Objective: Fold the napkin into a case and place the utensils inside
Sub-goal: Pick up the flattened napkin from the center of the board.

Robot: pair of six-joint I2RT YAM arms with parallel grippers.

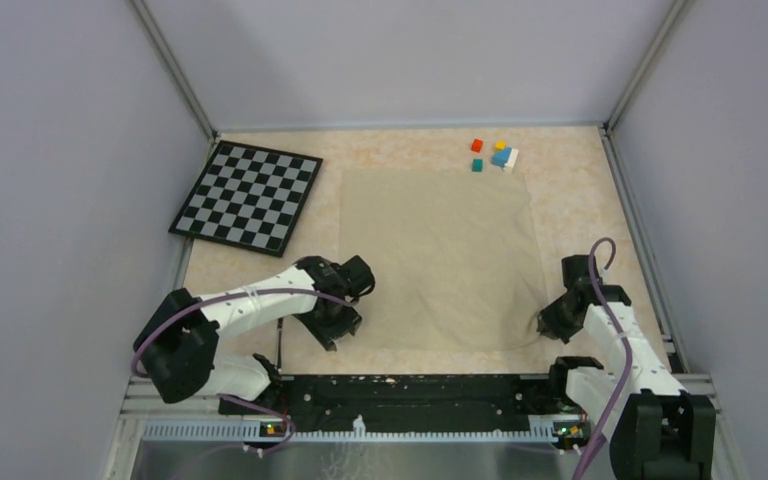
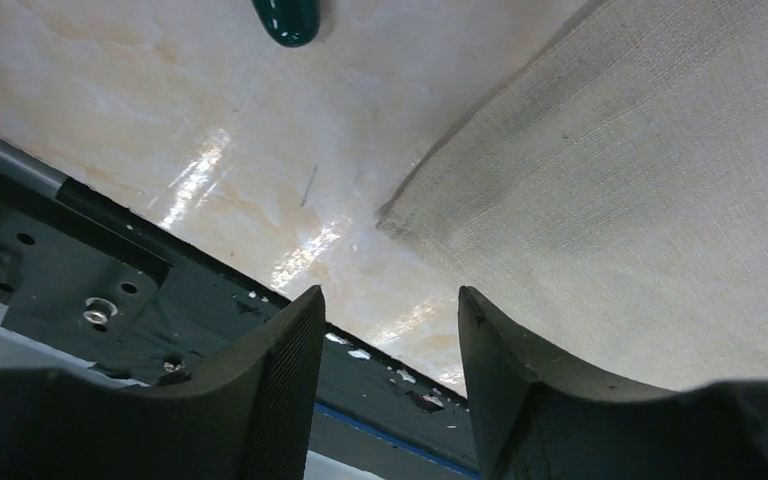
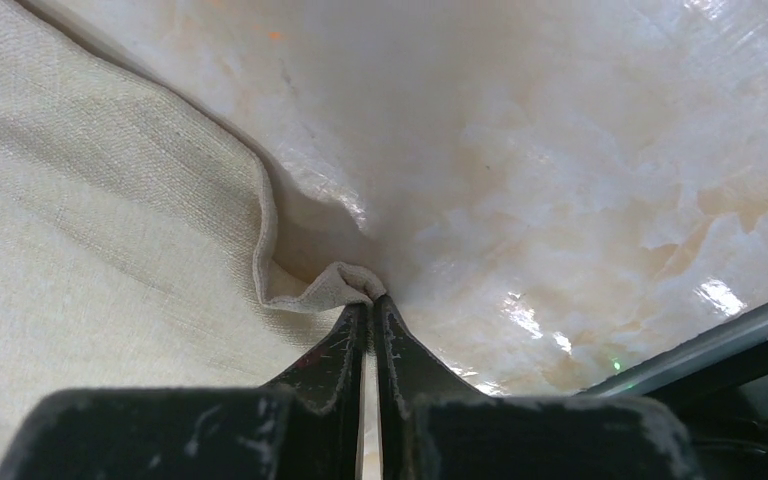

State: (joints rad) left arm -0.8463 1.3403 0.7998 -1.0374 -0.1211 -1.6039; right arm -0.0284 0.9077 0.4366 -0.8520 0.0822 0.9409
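The beige napkin (image 1: 440,255) lies spread flat in the middle of the table; no case is in view. My right gripper (image 3: 371,300) is shut on the napkin's near right corner (image 3: 325,290), which puckers up at the fingertips. My left gripper (image 2: 390,300) stands open just short of the near left corner (image 2: 400,212). Its jaws hold nothing, and the right finger (image 2: 500,350) is over the cloth's edge. Of the utensils I see a teal-green handle tip (image 2: 287,18) and a thin dark stick (image 1: 279,347) beside the left arm; the arm hides the rest.
A black-and-white checkerboard (image 1: 247,195) lies at the far left. Several small coloured cubes (image 1: 495,155) sit beyond the napkin's far edge. The black base rail (image 1: 410,390) runs along the near table edge, close under both grippers. Grey walls enclose the table.
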